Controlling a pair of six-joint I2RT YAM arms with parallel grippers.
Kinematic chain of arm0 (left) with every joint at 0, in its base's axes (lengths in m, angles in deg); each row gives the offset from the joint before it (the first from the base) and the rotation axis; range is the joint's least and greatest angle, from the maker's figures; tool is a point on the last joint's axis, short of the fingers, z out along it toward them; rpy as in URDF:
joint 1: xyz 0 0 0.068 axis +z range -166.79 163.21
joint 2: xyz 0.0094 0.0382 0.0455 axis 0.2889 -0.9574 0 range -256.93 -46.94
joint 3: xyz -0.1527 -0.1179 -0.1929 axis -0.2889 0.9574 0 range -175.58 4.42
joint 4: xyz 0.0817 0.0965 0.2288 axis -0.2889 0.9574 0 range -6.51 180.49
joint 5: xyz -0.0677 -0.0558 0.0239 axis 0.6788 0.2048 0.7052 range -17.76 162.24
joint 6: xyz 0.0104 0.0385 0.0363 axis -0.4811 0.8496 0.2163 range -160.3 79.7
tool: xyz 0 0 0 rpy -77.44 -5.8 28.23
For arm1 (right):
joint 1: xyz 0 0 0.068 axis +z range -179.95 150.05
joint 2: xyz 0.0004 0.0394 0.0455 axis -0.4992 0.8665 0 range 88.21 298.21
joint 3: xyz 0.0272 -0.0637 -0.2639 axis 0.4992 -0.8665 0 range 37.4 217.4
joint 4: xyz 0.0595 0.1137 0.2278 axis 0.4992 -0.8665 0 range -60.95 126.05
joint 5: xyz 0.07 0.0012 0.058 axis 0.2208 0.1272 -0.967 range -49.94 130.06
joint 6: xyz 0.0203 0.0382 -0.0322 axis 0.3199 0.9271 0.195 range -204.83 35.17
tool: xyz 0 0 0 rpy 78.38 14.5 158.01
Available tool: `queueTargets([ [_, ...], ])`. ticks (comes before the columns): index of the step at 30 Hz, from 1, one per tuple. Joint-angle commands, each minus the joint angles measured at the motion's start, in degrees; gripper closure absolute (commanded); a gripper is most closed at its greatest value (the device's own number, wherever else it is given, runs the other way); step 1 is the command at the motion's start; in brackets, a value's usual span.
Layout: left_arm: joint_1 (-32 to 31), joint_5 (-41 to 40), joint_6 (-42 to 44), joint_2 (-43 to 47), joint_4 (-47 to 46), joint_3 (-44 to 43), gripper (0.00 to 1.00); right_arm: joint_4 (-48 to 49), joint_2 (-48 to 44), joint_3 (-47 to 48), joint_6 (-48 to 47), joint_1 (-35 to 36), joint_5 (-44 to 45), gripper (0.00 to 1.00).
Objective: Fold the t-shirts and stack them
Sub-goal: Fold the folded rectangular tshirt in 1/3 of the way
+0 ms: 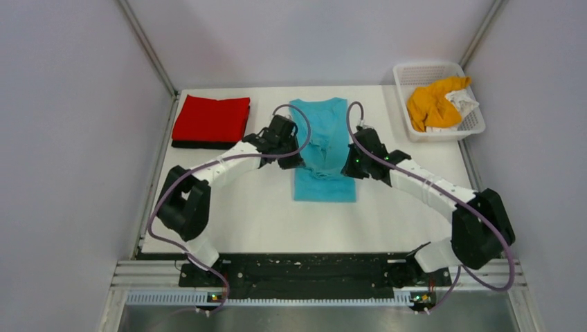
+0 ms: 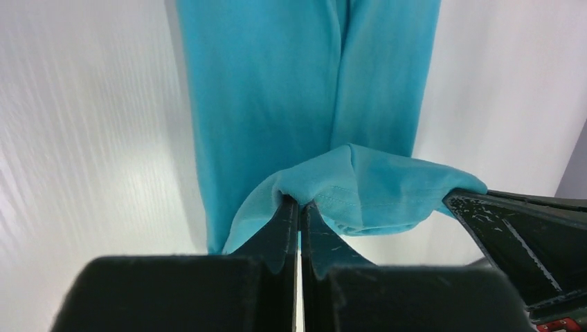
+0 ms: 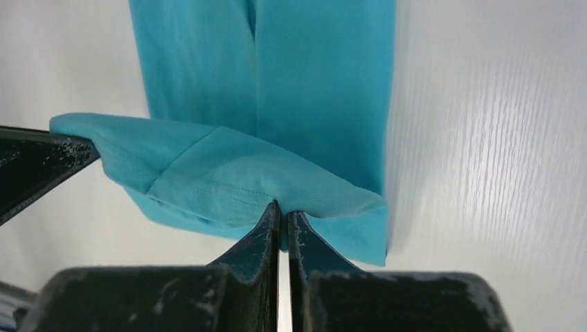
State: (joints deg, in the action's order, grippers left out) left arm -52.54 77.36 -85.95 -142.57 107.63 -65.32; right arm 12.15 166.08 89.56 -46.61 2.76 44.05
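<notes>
The turquoise short-sleeved cloth t-shirt [image 1: 322, 149] lies mid-way across the white surface [image 1: 242, 214], already narrowed into a long strip with its sides turned in. The left pincer [image 2: 299, 204] is clenched on a stitched edge of it, and the right pincer [image 3: 279, 207] is clenched on the same edge further along. That edge hangs lifted between them in a soft sag above the strip (both wrist views show cloth caught right at the fingertips).

I judge this to be the end-to-end fold, so the held edge has yet to be carried over the strip and laid flat.

At the far left, a folded red cloth shirt [image 1: 211, 119] sits squarely on a folded black cloth shirt [image 1: 197, 144], so two look finished. In the white plastic mesh basket [image 1: 426, 69] at the far right, a crumpled orange cloth shirt [image 1: 430, 104] and a bit of white cloth [image 1: 464, 104] wait unfolded. By my reckoning the task is roughly halfway through.
</notes>
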Motion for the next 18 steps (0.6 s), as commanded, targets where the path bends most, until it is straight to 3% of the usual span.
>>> queueTargets([
  [1,4.4,3.4,6.0,-4.5,1.3,-6.4,1.00,5.7,6.4,6.4,-4.4,-3.7,-0.7,1.00],
  [9,8.0,7.6,9.1,-12.0,3.1,-13.4,1.00,6.4,15.5,12.8,-4.9,-7.3,-2.5,1.00],
  [18,9.3,10.0,10.0,-17.9,3.5,-17.9,1.00,6.9,19.7,15.8,-5.0,-9.0,-0.7,1.00],
])
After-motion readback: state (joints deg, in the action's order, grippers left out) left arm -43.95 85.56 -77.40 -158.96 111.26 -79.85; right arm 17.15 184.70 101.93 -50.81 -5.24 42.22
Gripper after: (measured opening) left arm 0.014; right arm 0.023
